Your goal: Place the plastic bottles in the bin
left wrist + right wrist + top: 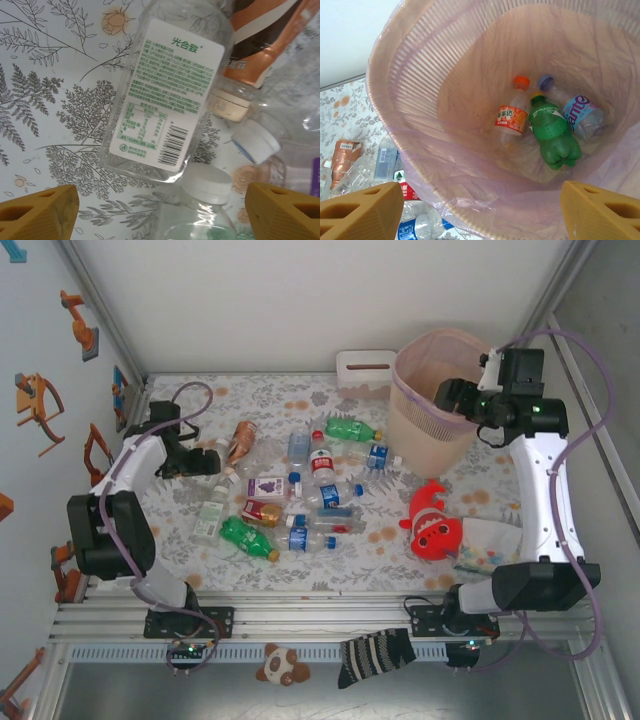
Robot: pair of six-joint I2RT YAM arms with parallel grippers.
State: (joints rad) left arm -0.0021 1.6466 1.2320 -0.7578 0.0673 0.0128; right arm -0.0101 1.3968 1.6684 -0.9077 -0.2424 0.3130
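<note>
Several plastic bottles [312, 498] lie scattered on the floral cloth, among them a green one [352, 428] and a brown one [238, 443]. My left gripper [207, 462] hangs low at the heap's left edge. Its jaws are open [161, 207], with the white cap and neck of a clear bottle [205, 184] between the fingers, untouched. Just beyond lies a square clear bottle with a green-printed label [165, 95]. My right gripper [447, 395] is open and empty [480, 205] over the bin [420, 435]. Inside the bin [380, 65] lie an orange-labelled bottle [512, 117], a green bottle [552, 132] and a purple-capped one [580, 112].
A red clownfish plush [433, 525] sits in front of the bin, with a pale cloth [492, 545] beside it. A white slotted tissue box [365, 370] stands at the back wall. A striped sock [375, 655] and a small panda toy [283, 665] lie on the front rail.
</note>
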